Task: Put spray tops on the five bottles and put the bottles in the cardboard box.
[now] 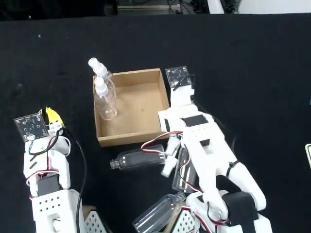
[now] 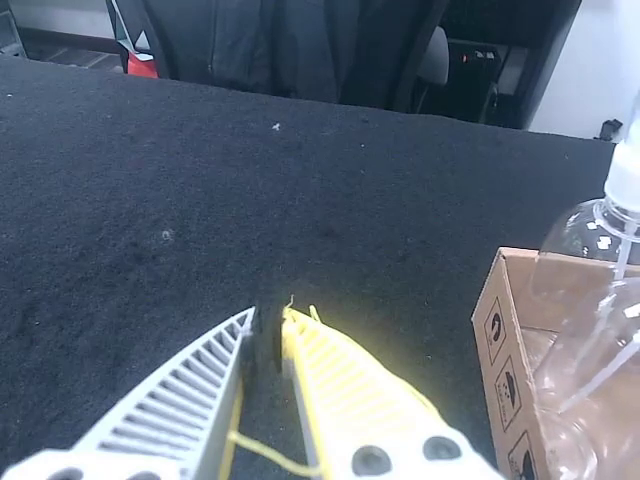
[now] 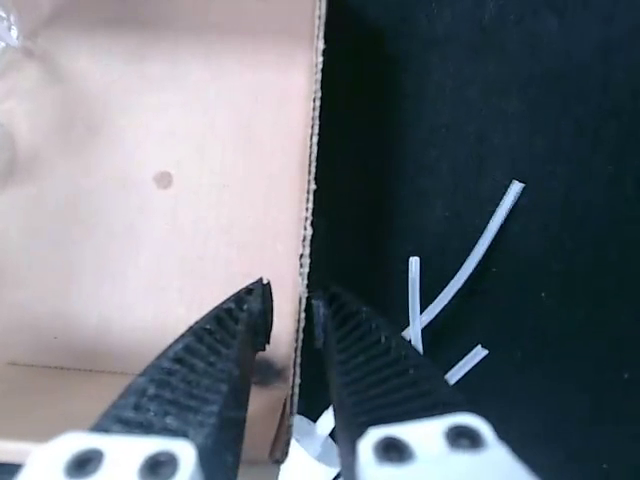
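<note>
The cardboard box lies open at mid-table. Two clear bottles with white spray tops stand against its left wall, and they rise inside the box as clear bottles in the left wrist view. Three topless bottles lie in front of the box: one, one under the right arm, one. My right gripper is closed on the box's right wall, gripping it. Loose dip tubes lie just outside the box. My left gripper sits shut over bare table, left of the box.
The black table stretches free to the right and behind the box. A white spray-top piece lies by the right arm. Red and white arm cables cross the lying bottles.
</note>
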Robot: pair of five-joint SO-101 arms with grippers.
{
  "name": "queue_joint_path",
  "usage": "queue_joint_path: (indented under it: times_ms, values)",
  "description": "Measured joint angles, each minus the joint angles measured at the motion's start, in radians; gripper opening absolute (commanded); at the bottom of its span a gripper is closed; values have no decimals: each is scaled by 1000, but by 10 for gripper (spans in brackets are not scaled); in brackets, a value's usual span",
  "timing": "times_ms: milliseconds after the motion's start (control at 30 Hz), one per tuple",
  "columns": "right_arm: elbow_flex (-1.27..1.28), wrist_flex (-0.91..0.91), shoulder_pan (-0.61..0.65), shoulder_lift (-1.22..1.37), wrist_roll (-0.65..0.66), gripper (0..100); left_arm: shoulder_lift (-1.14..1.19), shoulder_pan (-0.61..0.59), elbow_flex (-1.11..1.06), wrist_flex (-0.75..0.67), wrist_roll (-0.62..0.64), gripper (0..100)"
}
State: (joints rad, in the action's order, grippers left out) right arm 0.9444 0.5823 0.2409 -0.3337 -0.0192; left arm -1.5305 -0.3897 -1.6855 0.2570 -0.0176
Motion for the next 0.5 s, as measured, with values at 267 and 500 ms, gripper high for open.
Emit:
queue_joint_path:
  times_ms: [267, 500]
  values:
    - [0, 43, 0, -2, -38, 28, 0, 0, 0, 0, 0, 30]
    - [0, 133, 0, -2, -132, 28, 0, 0, 0, 0, 0, 30]
